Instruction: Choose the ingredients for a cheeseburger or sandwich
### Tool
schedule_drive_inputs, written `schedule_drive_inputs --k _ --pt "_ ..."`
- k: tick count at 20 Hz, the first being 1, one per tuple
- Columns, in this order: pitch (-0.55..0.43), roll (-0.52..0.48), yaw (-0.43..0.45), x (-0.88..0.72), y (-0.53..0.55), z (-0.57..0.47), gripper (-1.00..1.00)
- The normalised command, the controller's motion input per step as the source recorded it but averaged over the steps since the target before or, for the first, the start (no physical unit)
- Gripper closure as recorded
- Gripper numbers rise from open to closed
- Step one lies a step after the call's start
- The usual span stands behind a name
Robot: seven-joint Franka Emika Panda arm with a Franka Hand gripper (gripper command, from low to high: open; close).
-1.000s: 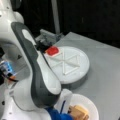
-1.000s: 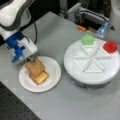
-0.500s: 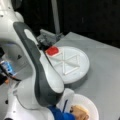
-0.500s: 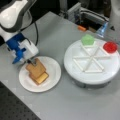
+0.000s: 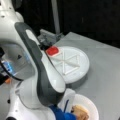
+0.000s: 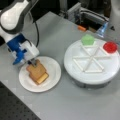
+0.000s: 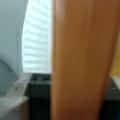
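The gripper and top toast had shifted a little: the gripper (image 6: 32, 63) stayed at the sandwich (image 6: 38, 73) on the paper plate (image 6: 53, 73), apparently clamped on the top toast (image 7: 82, 60). Placing seemed underway; release would need care.

Even, soft overhead light in both front views, with faint shadows under the plate (image 6: 53, 75) beside the gripper (image 6: 32, 63). Backgrounds stay dark. Everything looks blurry; the wrist view is badly out of focus.
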Motion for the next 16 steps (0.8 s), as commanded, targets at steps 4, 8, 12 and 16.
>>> schedule_drive_inputs --k 4,8,12,16 --pt "-0.141 -0.074 0.033 -0.09 0.09 -0.06 1.0" --pt "-0.149 -0.079 0.036 -0.1 0.09 -0.06 1.0" --pt "-0.138 -0.096 0.03 -0.12 0.08 -0.05 -1.0" --pt "-0.129 -0.102 0.023 -0.14 0.07 -0.03 -1.0"
